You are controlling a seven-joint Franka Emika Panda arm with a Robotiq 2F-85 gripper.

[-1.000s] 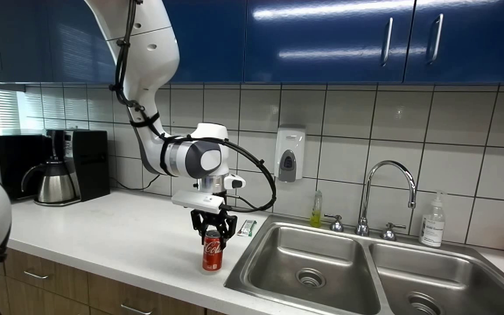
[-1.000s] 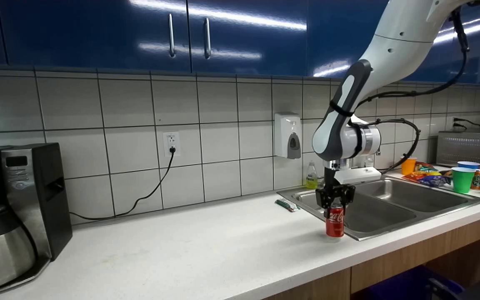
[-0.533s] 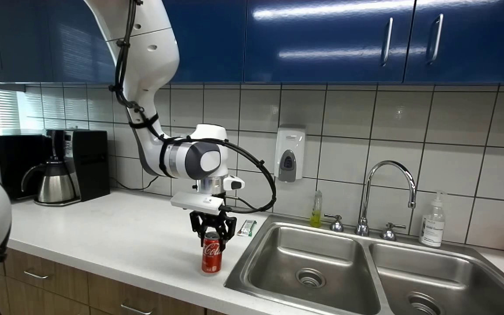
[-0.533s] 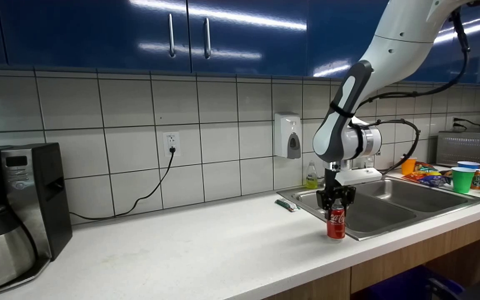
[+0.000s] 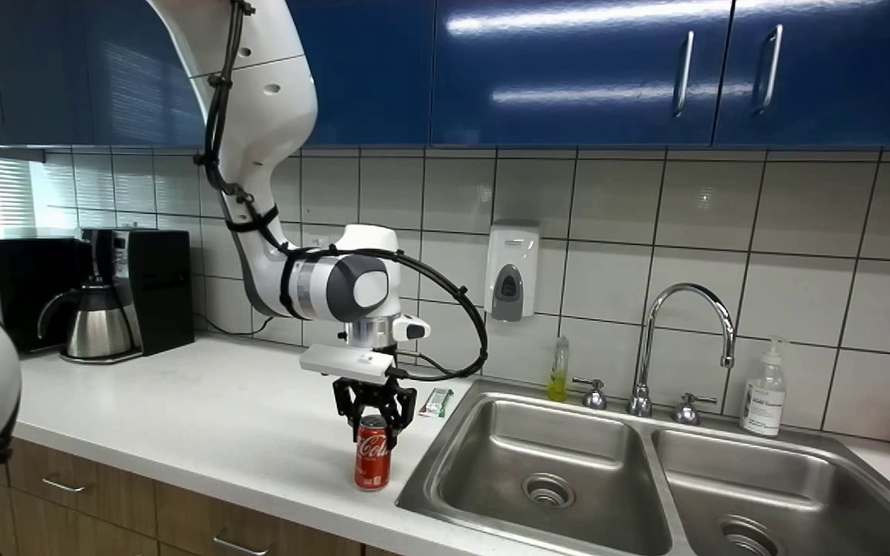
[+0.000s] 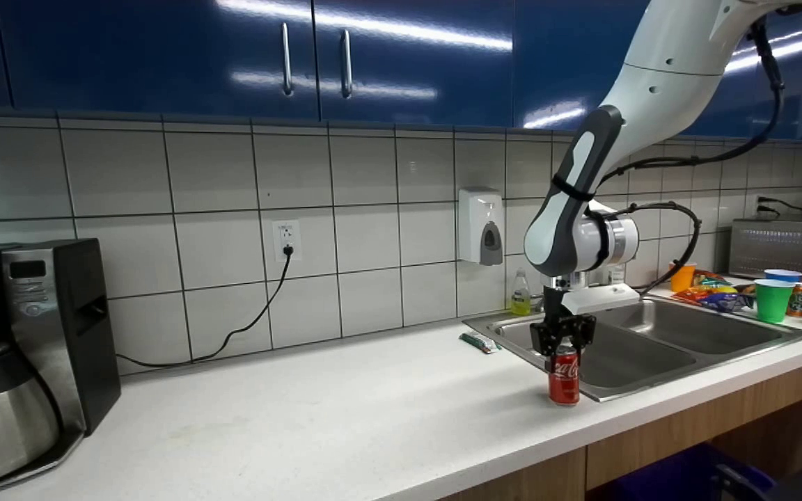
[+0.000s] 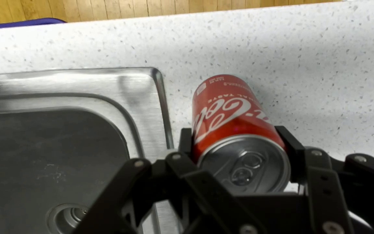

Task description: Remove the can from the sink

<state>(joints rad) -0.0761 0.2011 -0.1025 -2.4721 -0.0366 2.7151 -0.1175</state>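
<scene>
Cabinets (image 5: 568, 69), glossy blue, span the upper part of the tiled wall (image 6: 220, 252) in both exterior views. Below them runs a white table (image 6: 289, 417), seen as speckled in the wrist view. A white robot arm (image 6: 679, 80) reaches down over it. Sink (image 5: 664, 486): stainless steel, double basin, set into the table. Coffee maker (image 6: 74, 327): black and grey, standing on the table, well apart from the sink. Faucet (image 5: 647, 347): curved chrome, mounted at the rear of the sink. Soap dispenser (image 5: 512, 270): white, fixed to the wall.

Gripper (image 7: 237, 143): black, pointing down beside the sink. Its fingers (image 7: 294, 156) press against opposite sides of the can (image 7: 229, 107), near the top, and grasp it. Pump bottle (image 5: 765, 398): clear, labelled, upright behind the basins. Cups (image 6: 772, 300): green, blue, purple and orange, on the far side of the sink in an exterior view.

Condition of can: red, white lettering, silvery top with pull tab in place; upright in both exterior views. Location: outside the sink, just beside a corner of its rim, a strip of table showing between. Its base touches the table. Packet (image 5: 436, 402): green and white, lying near the rim.
</scene>
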